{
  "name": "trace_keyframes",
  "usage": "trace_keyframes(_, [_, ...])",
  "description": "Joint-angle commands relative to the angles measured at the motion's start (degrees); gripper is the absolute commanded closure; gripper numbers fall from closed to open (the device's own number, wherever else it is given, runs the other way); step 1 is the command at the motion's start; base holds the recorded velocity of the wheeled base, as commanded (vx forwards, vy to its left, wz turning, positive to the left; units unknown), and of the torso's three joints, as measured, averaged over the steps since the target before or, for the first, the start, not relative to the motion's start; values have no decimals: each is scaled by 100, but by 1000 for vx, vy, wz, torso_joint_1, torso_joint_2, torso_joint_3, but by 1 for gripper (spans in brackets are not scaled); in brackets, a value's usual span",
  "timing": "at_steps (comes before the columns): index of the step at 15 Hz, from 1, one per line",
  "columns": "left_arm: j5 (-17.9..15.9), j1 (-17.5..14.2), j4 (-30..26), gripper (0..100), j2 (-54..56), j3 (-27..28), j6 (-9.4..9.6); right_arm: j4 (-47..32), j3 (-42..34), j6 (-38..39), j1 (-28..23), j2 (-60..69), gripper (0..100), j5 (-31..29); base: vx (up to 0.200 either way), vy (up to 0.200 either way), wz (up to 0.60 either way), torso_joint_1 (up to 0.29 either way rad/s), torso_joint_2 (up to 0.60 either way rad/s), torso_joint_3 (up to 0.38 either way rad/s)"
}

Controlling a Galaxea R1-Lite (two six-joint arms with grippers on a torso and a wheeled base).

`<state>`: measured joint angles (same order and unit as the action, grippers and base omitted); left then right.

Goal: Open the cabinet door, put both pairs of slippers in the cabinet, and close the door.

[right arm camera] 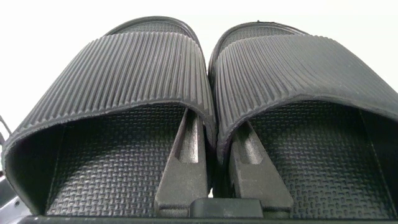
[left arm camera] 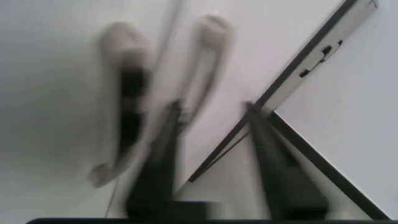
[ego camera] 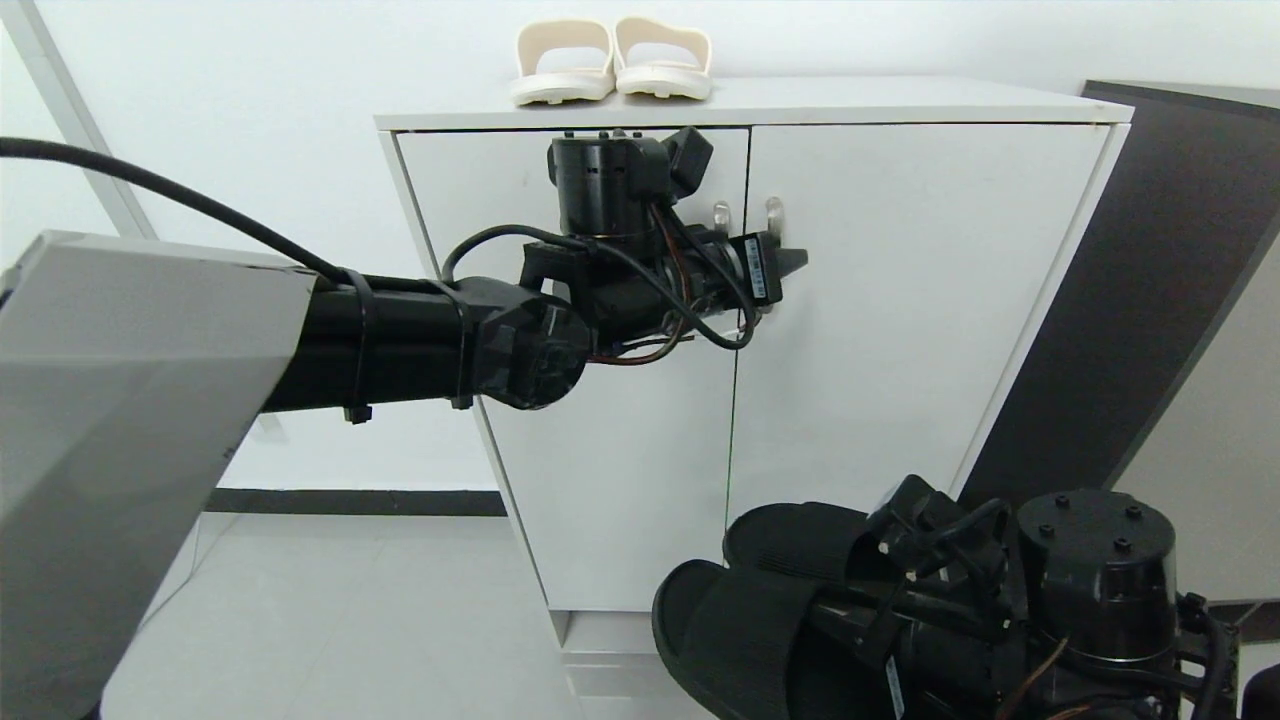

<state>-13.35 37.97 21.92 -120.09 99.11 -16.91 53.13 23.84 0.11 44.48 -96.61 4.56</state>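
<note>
a plain white wall [ego camera: 250, 90] is seen from 9 to 12 o'clock, crossed at 10 o'clock by a pale slanted strip [ego camera: 70, 110]. a dark skirting band [ego camera: 350, 502] is set along its foot at 7 o'clock, above a glossy pale floor [ego camera: 350, 610]. a dark brown panel [ego camera: 1150, 280] is seen at 3 o'clock.

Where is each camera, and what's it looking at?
Head: on the head, looking forward and down at the cabinet; both arms show.
Left wrist: on the left arm, facing the door handles past the open left gripper.
Right wrist: on the right arm, facing the black slippers held by the right gripper.
Shared: head and right wrist show the black slippers.
</note>
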Motion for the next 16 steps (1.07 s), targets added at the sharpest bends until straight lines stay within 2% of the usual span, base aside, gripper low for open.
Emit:
trace_keyframes(1, [-36, 17, 23, 100, 73, -138, -5, 93, -73, 7, 8, 28, 100, 45, 0, 0, 0, 0, 0, 0])
trace_keyframes(2, [-36, 17, 32, 100, 135, -234, -5, 207, -126, 7, 8, 28, 100, 98, 0, 0, 0, 0, 0, 0])
trace_keyframes(4, [-63, 52, 128, 100, 478, -770, 3, 462, -354, -11, 8, 19, 100, 441, 0, 0, 0, 0, 0, 0])
trace_keyframes(7, [-71, 210, 585, 100, 979, -1684, 3, 479, -433, -37, 52, 81, 100, 537, 0, 0, 0, 0, 0, 0])
trace_keyframes(9, [-71, 316, 788, 100, 1269, -2106, 3, 479, -504, -46, 52, 142, 100, 739, 0, 0, 0, 0, 0, 0])
trace_keyframes(12, [-71, 413, 840, 100, 1691, -2537, -5, 471, -539, -64, 78, 151, 100, 739, 0, 0, 0, 0, 0, 0])
trace_keyframes(13, [-63, 474, 990, 100, 1998, -2880, -67, 479, -548, -72, 104, 151, 100, 739, 0, 0, 0, 0, 0, 0])
trace_keyframes(15, [-71, 457, 1078, 100, 2218, -3143, -102, 471, -548, -72, 157, 169, 100, 739, 0, 0, 0, 0, 0, 0])
trace_keyframes(16, [-80, 281, 1086, 100, 2236, -3135, -146, 471, -556, -81, 192, 178, 100, 739, 0, 0, 0, 0, 0, 0])
